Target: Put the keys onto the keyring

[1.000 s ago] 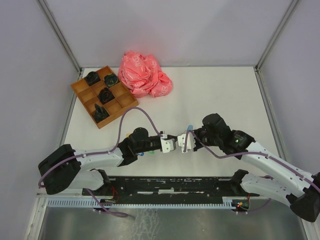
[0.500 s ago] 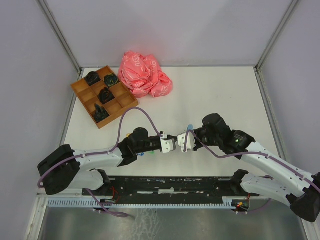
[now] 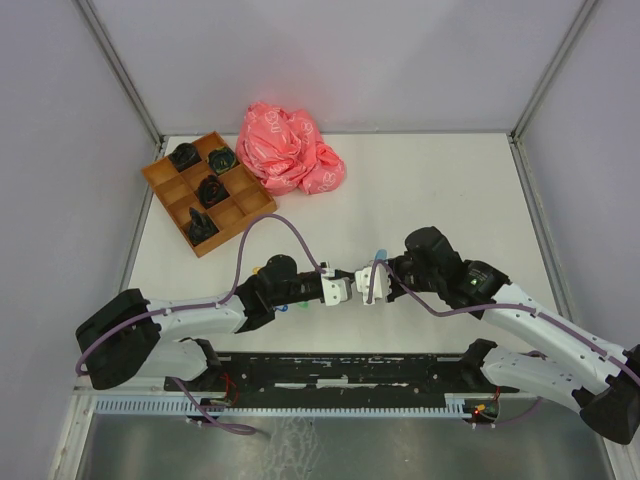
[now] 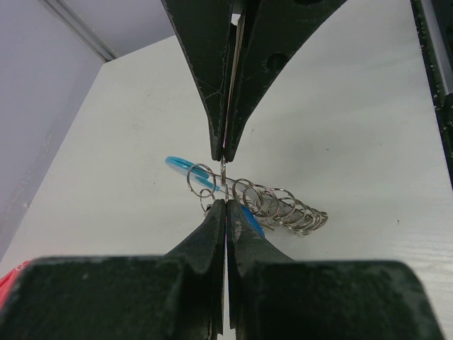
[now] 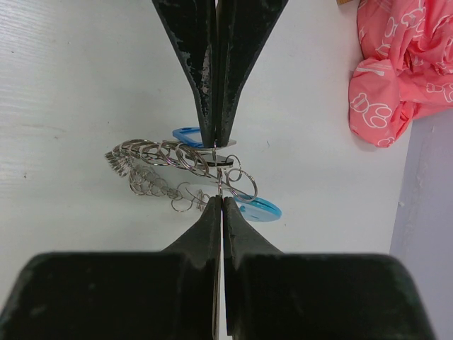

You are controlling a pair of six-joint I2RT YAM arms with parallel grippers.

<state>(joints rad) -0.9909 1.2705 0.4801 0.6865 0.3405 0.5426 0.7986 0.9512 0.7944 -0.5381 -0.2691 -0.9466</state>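
- My left jaws [image 4: 223,180] are shut tight, pinching a thin ring of the keyring [image 4: 283,207].
- My right jaws [image 5: 218,171] are shut on it too.
- A blue tag [image 4: 180,163] sits right by it, mid worktop [image 4: 354,106].

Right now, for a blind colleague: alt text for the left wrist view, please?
Two shut grippers meet tip to tip, left gripper below, right gripper above, pinching a thin ring of the keyring between them. Its silver links and a light blue piece trail beyond over the white table.
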